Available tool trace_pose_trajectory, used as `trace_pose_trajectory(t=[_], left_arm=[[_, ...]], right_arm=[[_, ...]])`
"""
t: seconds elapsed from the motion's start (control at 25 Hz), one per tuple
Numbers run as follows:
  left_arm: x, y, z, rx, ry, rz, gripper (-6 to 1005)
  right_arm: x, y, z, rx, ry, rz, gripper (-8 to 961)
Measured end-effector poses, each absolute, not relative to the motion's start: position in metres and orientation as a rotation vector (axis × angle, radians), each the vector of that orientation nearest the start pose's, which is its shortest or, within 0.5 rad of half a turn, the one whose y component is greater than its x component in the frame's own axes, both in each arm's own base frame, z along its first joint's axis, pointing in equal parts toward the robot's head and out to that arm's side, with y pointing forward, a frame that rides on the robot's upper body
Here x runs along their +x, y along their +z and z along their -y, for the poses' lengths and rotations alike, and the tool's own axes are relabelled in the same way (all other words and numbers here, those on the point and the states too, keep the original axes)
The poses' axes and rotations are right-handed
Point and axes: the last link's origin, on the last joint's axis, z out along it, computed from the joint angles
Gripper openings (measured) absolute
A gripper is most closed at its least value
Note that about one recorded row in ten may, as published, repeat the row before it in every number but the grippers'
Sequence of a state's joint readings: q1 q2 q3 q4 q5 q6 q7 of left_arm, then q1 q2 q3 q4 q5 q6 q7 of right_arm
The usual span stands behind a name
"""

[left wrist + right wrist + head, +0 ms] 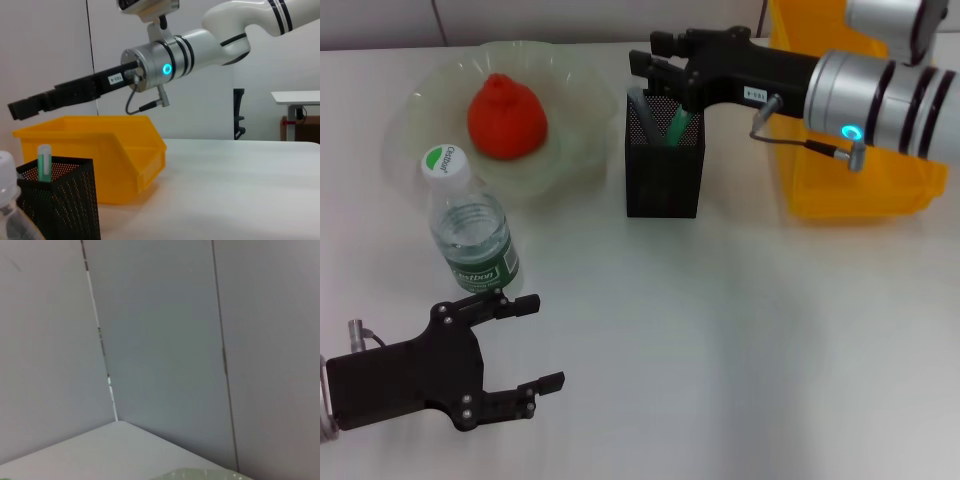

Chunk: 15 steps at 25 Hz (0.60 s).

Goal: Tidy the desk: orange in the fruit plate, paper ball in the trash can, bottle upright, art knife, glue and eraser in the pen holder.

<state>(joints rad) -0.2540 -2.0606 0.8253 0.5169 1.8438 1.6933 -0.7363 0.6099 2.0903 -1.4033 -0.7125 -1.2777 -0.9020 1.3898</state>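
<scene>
Fingers spread wide and holding nothing, the left gripper (535,343) hovers over the white desk (740,340) at lower left of the head view, just below the upright water bottle (470,230). At upper centre, the right gripper (655,62) reaches over the black mesh pen holder (664,165); its fingers are only slightly apart. A green-capped stick (44,161) and a grey-handled tool already stand inside the holder. The orange (507,117) sits in the pale-green fruit plate (420,120) at upper left, and the yellow trash can (850,185) stands at upper right, beside the holder. The bottle, clear thin plastic, likely light and slippery, would best be gripped around its labelled middle. The holder's contents look stiff and slim, easily tipped. Eraser and paper ball are not in sight.
</scene>
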Motion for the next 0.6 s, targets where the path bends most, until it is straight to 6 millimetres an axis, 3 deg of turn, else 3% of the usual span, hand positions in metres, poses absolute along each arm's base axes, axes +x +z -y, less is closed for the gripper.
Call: trace_pose_trajectory(t=[0.2,0.28,0.44,0.52,0.6], left_arm=[[-0.316,-0.019,-0.225,-2.722,-0.773,0.144,813],[-0.317,-0.019,-0.225,-2.722,-0.772,0.143,813],[-0.318,-0.017,-0.225,-2.723,-0.764,0.142,812],[-0.319,-0.016,-0.226,-2.723,-0.760,0.143,812],[-0.319,-0.016,-0.226,-2.722,-0.755,0.144,812]], right_arm=[[0.176,-0.038,-0.382,-2.483,0.885,-0.520,293],[0.184,-0.030,-0.371,-2.473,0.943,-0.507,413],[0.205,-0.012,-0.336,-2.484,1.058,-0.395,471],[0.222,-0.011,-0.316,-2.492,1.066,-0.313,500],[0.238,-0.014,-0.298,-2.492,1.061,-0.237,593]])
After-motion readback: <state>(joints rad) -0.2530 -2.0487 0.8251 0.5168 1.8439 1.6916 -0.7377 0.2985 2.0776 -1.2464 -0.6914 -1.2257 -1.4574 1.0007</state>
